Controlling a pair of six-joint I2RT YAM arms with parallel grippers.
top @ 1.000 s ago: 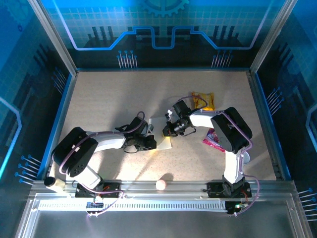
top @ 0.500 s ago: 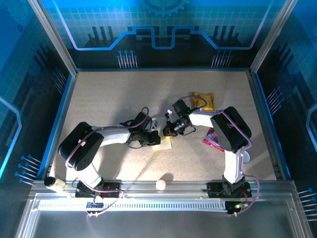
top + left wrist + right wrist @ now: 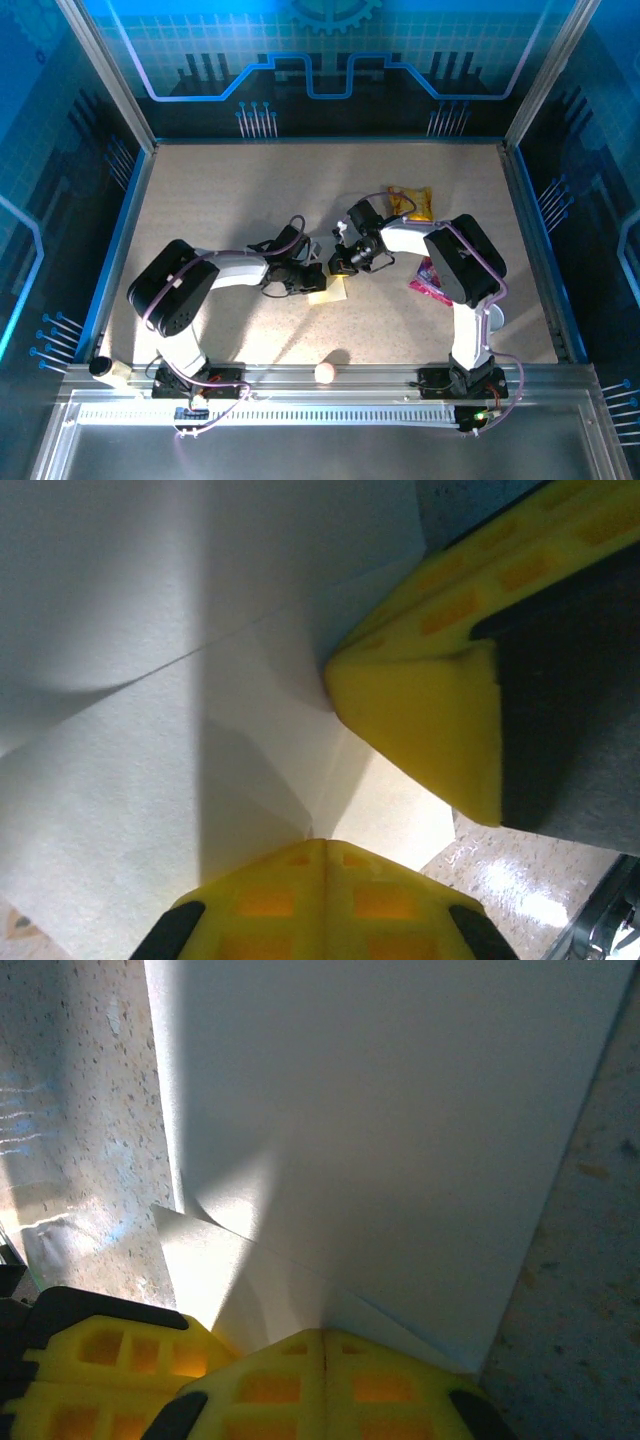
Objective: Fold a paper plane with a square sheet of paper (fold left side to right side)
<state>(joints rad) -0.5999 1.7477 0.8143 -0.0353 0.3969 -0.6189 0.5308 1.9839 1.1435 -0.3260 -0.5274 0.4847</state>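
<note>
Both arms are meeting in the middle of the surface (image 3: 220,200), and the square sheet of paper (image 3: 333,291) is lying right under the two tips. It's looking like a narrower creased white shape now rather than a full square. The left gripper (image 3: 312,280) is reaching in from the left and the right gripper (image 3: 343,266) from the far right, and they're sitting just beside each other.

Both pairs of fingers are showing as fully closed. In the left wrist view the yellow pads (image 3: 270,900) are pressing together with just a seam between them, tip down on the paper (image 3: 120,780), and the right gripper (image 3: 430,710) is poking in from the right. The right wrist view is showing the same thing: shut tip (image 3: 322,1360) on the sheet (image 3: 380,1110). I can't tell if either one is pinching a layer or just pressing down.

What matters for the next move is that the paper isn't off to any side. It's stretching straight ahead of the right fingers, long axis pointing away from them, with a small folded flap right at the tip. Neither arm is really nearer. I'm guessing the left one, sitting on the left side, is better placed to carry that edge over while the right is pinning.
</note>
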